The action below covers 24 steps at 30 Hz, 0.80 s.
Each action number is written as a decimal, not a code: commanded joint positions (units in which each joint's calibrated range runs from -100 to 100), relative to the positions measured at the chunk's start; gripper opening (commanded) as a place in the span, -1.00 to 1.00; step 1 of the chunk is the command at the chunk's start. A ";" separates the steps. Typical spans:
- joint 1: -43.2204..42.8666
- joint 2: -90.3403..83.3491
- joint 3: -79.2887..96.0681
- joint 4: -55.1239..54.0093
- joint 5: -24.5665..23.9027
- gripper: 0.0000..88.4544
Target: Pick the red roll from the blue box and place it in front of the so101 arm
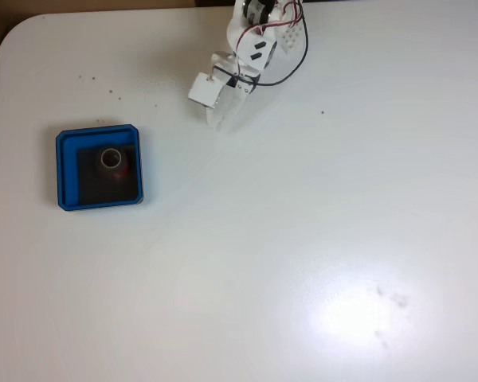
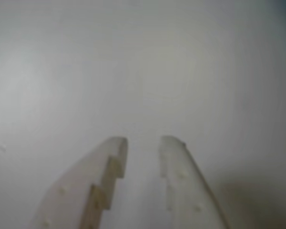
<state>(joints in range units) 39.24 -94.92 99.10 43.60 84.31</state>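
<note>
Approach step not begun: arm moving, still away from box

Gripper (image 2: pixel 142 143) moves with its two white fingers parted by a narrow gap and nothing between them; the wrist view shows bare white table (image 2: pixel 143 71) past the fingertips. In the fixed view, the so101 arm (image 1: pixel 251 44) reaches in from the top edge, with the gripper (image 1: pixel 223 119) held above the table near that edge.

The red roll (image 1: pixel 112 160) rests inside the blue box (image 1: pixel 60 171), on the black floor, toward the upper middle of the tray. The box lies on the left side of the table in the fixed view, well apart from the gripper. The roll shows its pale hollow core upward, with a trace of red on its lower right side.

Judgement: the pick has not started. The next move calls for a swing toward the box, left and downward in the fixed view, then a descent with the jaws opened wider to straddle the roll clear of the raised rim.
</note>
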 commanded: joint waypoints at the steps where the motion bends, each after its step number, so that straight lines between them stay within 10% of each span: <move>1: 6.34 -3.74 0.63 -0.69 0.19 -0.98; 24: 20.12 -0.23 -2.97 -1.68 0.19 -0.98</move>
<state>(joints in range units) 59.03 -94.92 98.48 43.35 84.31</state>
